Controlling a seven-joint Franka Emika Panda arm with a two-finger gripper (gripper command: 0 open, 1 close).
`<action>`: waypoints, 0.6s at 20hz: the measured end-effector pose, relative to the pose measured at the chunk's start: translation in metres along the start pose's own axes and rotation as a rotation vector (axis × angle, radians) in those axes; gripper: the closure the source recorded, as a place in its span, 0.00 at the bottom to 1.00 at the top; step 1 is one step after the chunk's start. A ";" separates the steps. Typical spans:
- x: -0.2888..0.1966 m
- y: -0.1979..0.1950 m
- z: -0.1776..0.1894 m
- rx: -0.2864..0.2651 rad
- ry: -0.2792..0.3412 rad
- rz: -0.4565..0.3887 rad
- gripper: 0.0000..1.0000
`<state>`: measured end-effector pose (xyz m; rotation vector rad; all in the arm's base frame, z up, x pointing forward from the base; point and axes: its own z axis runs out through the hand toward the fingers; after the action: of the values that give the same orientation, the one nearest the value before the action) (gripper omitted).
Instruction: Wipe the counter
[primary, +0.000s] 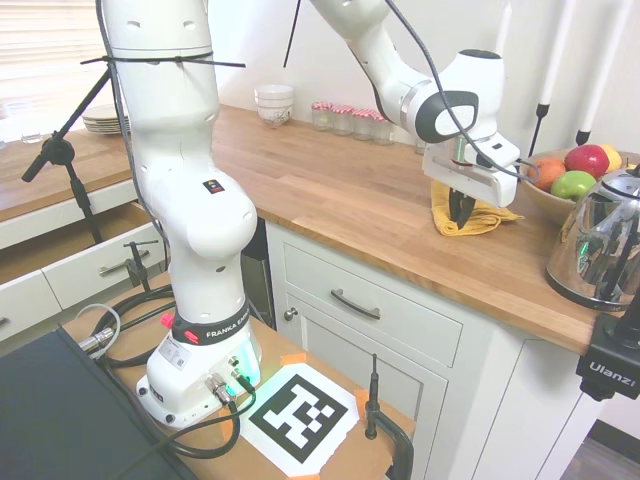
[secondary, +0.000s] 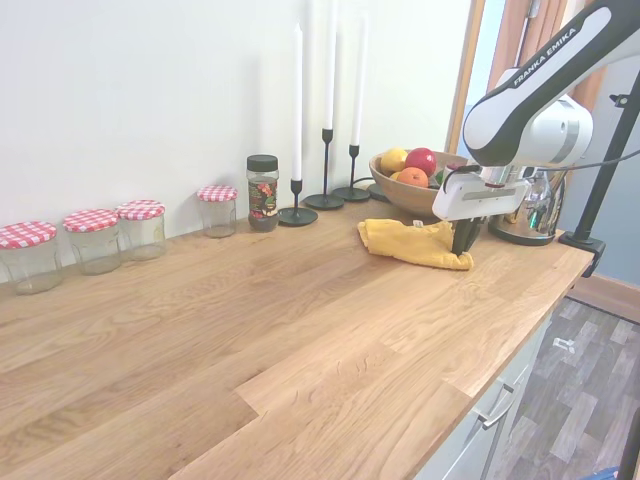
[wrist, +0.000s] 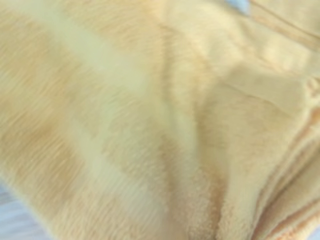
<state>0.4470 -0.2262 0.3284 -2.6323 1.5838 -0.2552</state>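
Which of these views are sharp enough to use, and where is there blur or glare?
First exterior view: sharp, with bright reflections on the kettle. Second exterior view: sharp and evenly lit, the wall nearly blown out to white, and the counter grain clear. Wrist view: soft and out of focus, filled by the yellow cloth, only coarse folds readable.

Warm-brown wooden counter (secondary: 300, 330) with a smooth, satin finish and visible plank seams. Yellow cloth (secondary: 415, 243), soft and fuzzy with fine ribbing. Glossy white plastic arm shell (primary: 190, 200). Mirror-shiny metal kettle (primary: 600, 250).
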 end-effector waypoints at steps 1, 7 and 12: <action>-0.009 -0.009 0.000 0.002 0.001 -0.017 1.00; -0.094 -0.078 -0.001 -0.007 0.008 -0.120 1.00; -0.167 -0.126 -0.010 -0.011 0.025 -0.197 1.00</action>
<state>0.4781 -0.0192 0.3363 -2.8065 1.3353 -0.2909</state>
